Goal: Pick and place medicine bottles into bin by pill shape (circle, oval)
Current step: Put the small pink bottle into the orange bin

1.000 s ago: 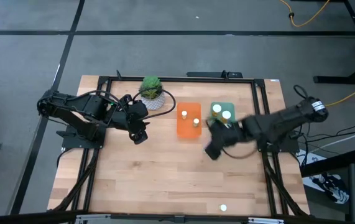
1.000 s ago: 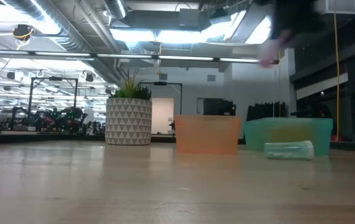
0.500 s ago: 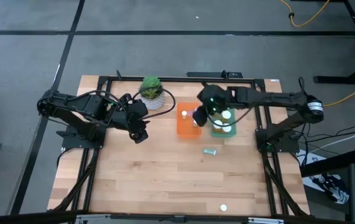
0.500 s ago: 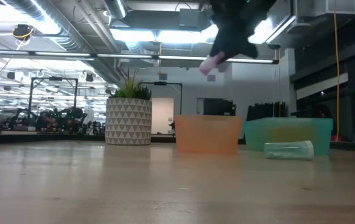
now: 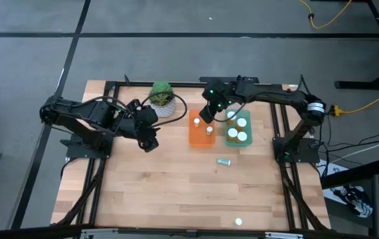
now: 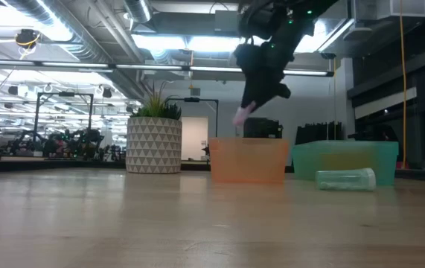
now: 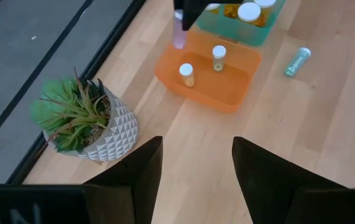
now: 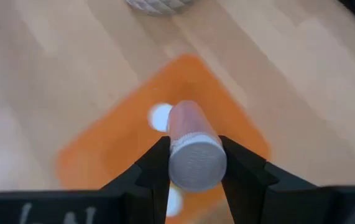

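Observation:
My right gripper (image 5: 207,114) is above the orange bin (image 5: 201,136), shut on a small bottle (image 8: 193,146) with a pinkish body and a pale cap. The orange bin holds two white-capped bottles (image 7: 218,57). The green bin (image 5: 237,139) beside it holds four wider-capped bottles (image 5: 241,123). One clear bottle (image 5: 224,161) lies on its side on the table near the bins. My left gripper (image 5: 149,144) is open and empty at the table's left, near the plant. My right gripper pinches the bottle between its two fingers (image 8: 154,168), on the sides near the capped end (image 8: 196,163). The fingers slant down from above. The bottle is lifted clear and sticks out below the fingers (image 6: 243,115), tilted, over the orange bin.
A green plant in a white patterned pot (image 5: 162,97) stands at the far side, left of the bins. A loose white cap (image 5: 238,221) lies near the table's near edge. Bare wood lies between the arms and toward the near edge.
My right gripper has carried the pinkish bottle from higher over the table near the lying bottle, down and toward the far edge and left, until it hangs over the orange bin. The lying bottle has stayed in place.

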Controlling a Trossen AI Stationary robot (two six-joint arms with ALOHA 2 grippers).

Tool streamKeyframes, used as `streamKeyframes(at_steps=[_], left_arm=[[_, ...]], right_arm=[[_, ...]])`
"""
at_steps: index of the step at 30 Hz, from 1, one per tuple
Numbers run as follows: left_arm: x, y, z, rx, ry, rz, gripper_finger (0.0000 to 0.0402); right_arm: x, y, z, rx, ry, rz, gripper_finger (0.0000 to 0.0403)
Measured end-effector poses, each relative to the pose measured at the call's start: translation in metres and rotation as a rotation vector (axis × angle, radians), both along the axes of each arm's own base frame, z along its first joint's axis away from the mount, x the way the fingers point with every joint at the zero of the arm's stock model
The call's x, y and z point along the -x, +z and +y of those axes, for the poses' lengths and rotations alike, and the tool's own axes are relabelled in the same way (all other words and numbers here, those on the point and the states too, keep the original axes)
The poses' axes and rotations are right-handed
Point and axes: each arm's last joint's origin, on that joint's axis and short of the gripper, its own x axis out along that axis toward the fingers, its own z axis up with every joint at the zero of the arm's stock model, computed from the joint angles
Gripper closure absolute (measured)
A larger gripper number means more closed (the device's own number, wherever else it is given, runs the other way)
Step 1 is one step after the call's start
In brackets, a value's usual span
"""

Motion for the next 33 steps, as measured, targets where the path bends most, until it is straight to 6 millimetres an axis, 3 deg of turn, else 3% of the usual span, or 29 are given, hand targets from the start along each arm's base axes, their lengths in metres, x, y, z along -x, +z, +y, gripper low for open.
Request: streamKeyframes(at_steps=[7, 14, 33], left_arm=[[0.0, 0.0, 0.0, 0.0, 0.0, 0.0, 0.0215], [0.0, 0.0, 0.0, -0.002, 0.001, 0.0, 0.0215], [0.0, 0.0, 0.0, -0.001, 0.001, -0.001, 0.0215]], right_arm=[[-0.007, -0.003, -0.01, 0.025, 0.06, 0.197, 0.0281], [-0.015, -0.021, -0.007, 0.008, 0.092, 0.274, 0.0281], [-0.031, -0.042, 0.008, 0.053, 0.127, 0.317, 0.0281]])
